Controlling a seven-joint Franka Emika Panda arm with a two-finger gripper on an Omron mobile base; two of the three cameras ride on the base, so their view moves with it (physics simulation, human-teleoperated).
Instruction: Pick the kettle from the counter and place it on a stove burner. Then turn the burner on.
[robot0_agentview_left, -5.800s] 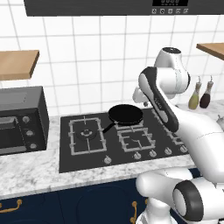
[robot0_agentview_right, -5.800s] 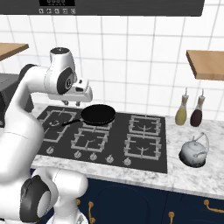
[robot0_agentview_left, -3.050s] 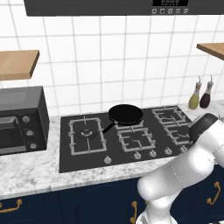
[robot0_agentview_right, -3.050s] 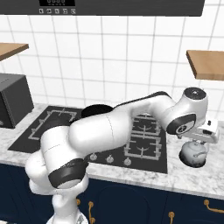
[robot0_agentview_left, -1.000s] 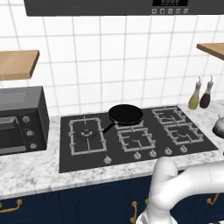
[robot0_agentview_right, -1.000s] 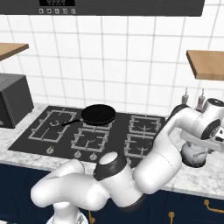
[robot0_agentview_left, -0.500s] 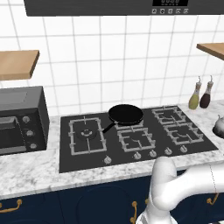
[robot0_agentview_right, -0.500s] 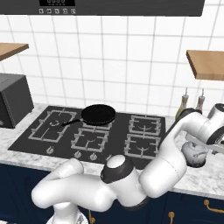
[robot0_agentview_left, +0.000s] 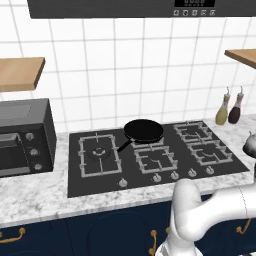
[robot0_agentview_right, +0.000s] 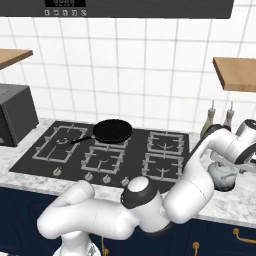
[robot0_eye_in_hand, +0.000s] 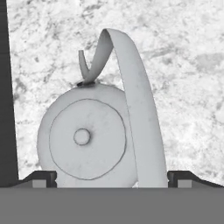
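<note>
- Your kettle (robot0_eye_in_hand: 87, 140) sits on the counter (robot0_agentview_right: 240, 202), right of the stove (robot0_agentview_right: 107, 150) and near the two bottles (robot0_agentview_left: 229, 107) — the arm has to stretch far to that side to come down over it.
- Your gripper (robot0_eye_in_hand: 111, 177) points straight down at the lid knob, likely so the arched handle can be taken from above.
- The fingers (robot0_eye_in_hand: 41, 177) are spread wide and grip nothing — the kettle lies between them, one tip either side, handle nearer one tip.

White tiled wall (robot0_agentview_left: 125, 70), wooden shelves (robot0_agentview_left: 20, 72), navy cabinets (robot0_agentview_left: 90, 230).
</note>
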